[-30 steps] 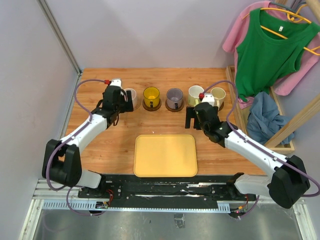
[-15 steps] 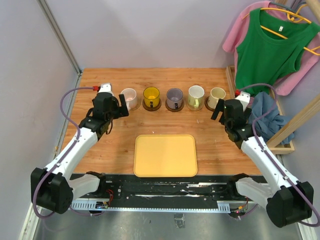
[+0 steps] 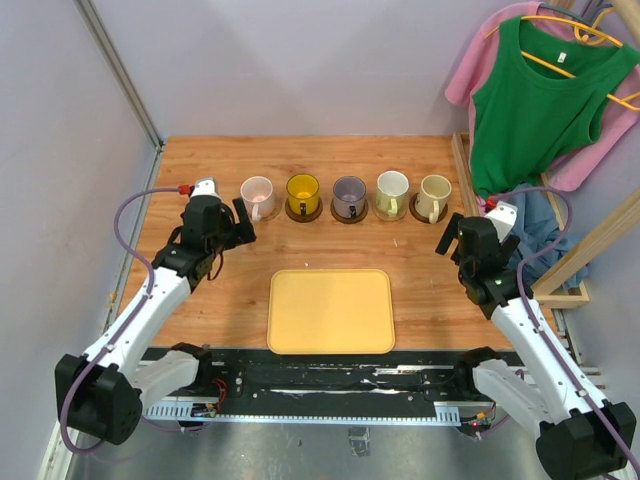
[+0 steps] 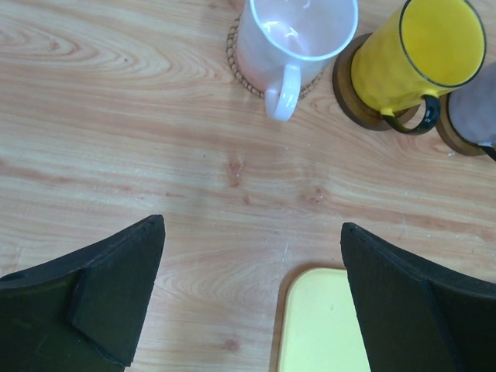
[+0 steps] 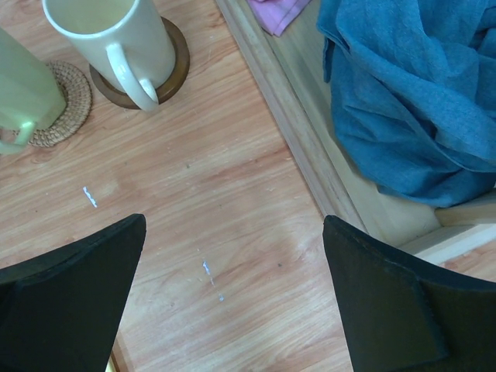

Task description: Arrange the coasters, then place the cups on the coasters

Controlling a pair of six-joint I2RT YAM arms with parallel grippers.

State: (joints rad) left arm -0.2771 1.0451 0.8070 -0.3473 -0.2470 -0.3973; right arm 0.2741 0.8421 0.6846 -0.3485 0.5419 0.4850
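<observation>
Well ahead of left gripper point(image 4: 252, 225) stands pink cup point(image 4: 294, 35)

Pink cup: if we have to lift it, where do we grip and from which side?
Likely the wall at its left rim, with the left gripper coming from above, one finger inside. The pink cup stands upright and open-topped. The yellow cup crowds its right side and the handle juts toward the arm, so a pinch across the body has little room.
</observation>
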